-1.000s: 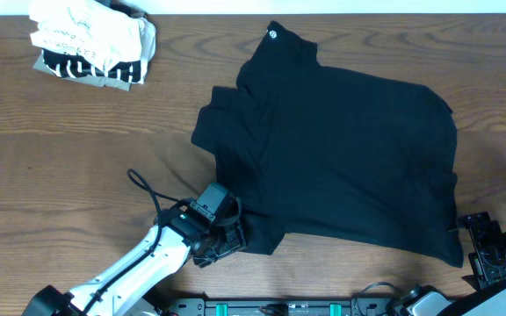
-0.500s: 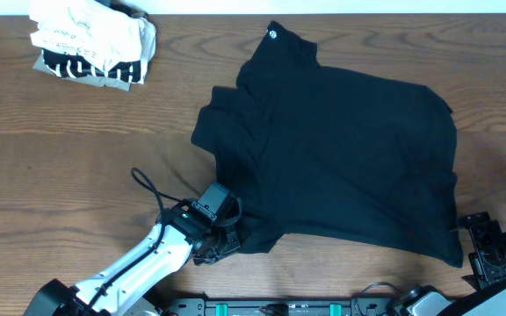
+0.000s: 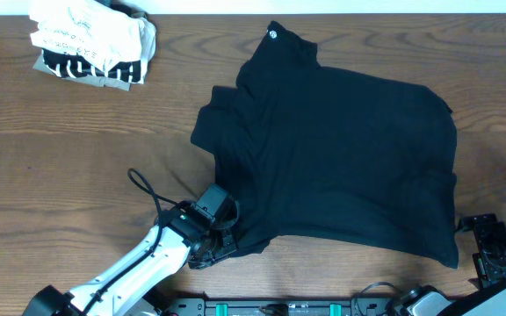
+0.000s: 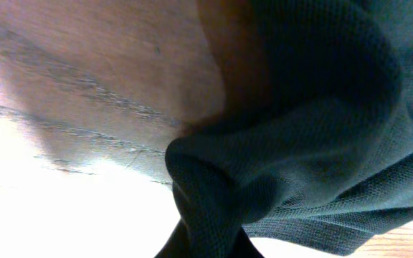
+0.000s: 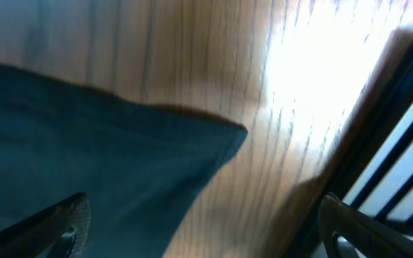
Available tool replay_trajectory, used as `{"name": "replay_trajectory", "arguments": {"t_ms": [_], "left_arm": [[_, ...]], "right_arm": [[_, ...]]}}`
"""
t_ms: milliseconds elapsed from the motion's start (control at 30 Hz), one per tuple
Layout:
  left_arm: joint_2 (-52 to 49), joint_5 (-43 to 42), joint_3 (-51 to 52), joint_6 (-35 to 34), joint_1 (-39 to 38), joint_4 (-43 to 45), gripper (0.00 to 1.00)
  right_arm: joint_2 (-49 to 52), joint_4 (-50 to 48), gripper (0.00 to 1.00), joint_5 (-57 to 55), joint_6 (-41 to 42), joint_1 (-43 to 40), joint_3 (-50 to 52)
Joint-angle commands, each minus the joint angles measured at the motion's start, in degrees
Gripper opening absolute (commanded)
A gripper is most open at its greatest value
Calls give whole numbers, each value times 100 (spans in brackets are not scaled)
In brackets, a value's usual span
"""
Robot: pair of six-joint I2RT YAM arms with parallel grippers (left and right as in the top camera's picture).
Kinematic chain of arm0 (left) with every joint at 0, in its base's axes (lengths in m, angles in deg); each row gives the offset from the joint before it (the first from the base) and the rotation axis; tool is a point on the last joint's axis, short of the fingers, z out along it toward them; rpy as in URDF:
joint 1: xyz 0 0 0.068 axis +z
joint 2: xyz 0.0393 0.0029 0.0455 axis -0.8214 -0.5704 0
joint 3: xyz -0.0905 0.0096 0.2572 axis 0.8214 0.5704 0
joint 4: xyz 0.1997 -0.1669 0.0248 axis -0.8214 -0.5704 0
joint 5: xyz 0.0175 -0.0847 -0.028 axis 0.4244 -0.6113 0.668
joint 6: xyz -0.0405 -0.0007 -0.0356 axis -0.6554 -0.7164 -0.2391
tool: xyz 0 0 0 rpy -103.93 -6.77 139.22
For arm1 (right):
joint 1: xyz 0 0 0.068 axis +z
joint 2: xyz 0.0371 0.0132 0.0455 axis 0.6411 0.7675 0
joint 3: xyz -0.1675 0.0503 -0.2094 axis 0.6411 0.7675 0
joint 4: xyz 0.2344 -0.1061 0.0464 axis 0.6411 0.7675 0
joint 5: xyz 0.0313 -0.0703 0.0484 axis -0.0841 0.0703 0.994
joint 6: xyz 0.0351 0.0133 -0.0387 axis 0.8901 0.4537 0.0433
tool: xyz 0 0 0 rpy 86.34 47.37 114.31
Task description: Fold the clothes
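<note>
The clothes are one large black shirt (image 3: 341, 167) lying spread on the wooden table (image 3: 77, 175), with a tiny white logo (image 3: 272, 34) at its far edge. My left gripper (image 3: 220, 247) is at the shirt's near-left corner and is shut on a bunched fold of the black fabric (image 4: 214, 201), which fills about the right half of the left wrist view. My right gripper (image 3: 492, 244) stands open at the table's near-right edge, just beside the shirt's near-right corner (image 5: 221, 140). One fingertip (image 5: 70, 222) lies over the cloth and the other fingertip (image 5: 339, 218) over bare wood.
A white folded bundle with black lettering (image 3: 90, 44) sits at the far-left corner. A black cable (image 3: 148, 195) loops off my left arm. The table's near edge with a dark rail (image 3: 279, 307) runs right behind both grippers.
My left gripper has closed on the shirt's near-left corner, and the hem there has drawn in slightly. The right gripper has stayed open and barely shifted.
</note>
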Motion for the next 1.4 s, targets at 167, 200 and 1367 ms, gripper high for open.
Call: {"name": "replay_trajectory", "arguments": {"t_ms": [167, 200, 1367], "left_arm": [[103, 201, -114, 96, 24, -55, 6], [103, 203, -114, 96, 24, -55, 6], [103, 243, -114, 94, 24, -55, 6]], "right_arm": [[-55, -509, 97, -103, 356, -42, 614], [-55, -608, 96, -103, 356, -42, 704], [299, -1580, 84, -291, 743, 817, 1132]]}}
